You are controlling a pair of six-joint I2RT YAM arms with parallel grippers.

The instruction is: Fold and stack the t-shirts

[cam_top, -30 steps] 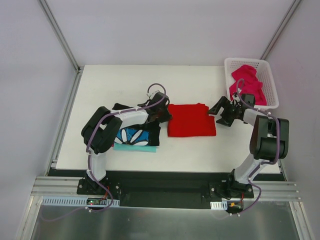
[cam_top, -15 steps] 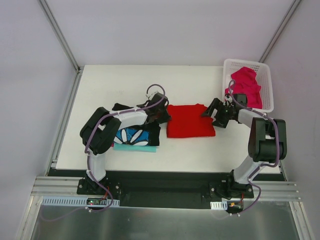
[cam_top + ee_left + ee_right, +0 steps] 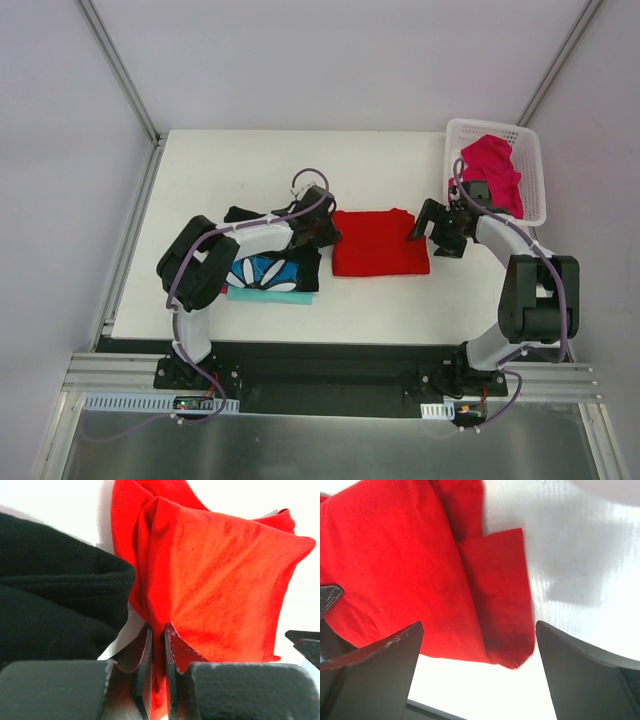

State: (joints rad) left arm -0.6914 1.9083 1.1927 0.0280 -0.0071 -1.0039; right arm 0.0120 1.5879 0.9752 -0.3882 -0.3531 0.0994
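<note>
The red t-shirt (image 3: 381,242) lies folded into a neat rectangle on the white table (image 3: 230,170), so I judge its folding finished, or all but. Just left of it sits the black flower-print t-shirt (image 3: 270,268), also folded and resting on a teal folded cloth (image 3: 268,296); that looks to me like the stack in the making. Well to the right of the red shirt and further from me, the magenta-pink t-shirt (image 3: 492,170) is bunched up in the white lattice basket (image 3: 537,170), not yet folded. As I read it, the red one must go onto the stack, then the pink one needs pulling out, folding and stacking. My left gripper (image 3: 157,632) is at the red shirt's left edge, its jaws drawn almost together with a thin pleat of red cloth pinched between them. My right gripper (image 3: 440,232) hangs at the shirt's right edge with its jaws spread as wide as they go, holding nothing. A corner of the fold shows between them, but I cannot tell whether either finger touches the cloth.
</note>
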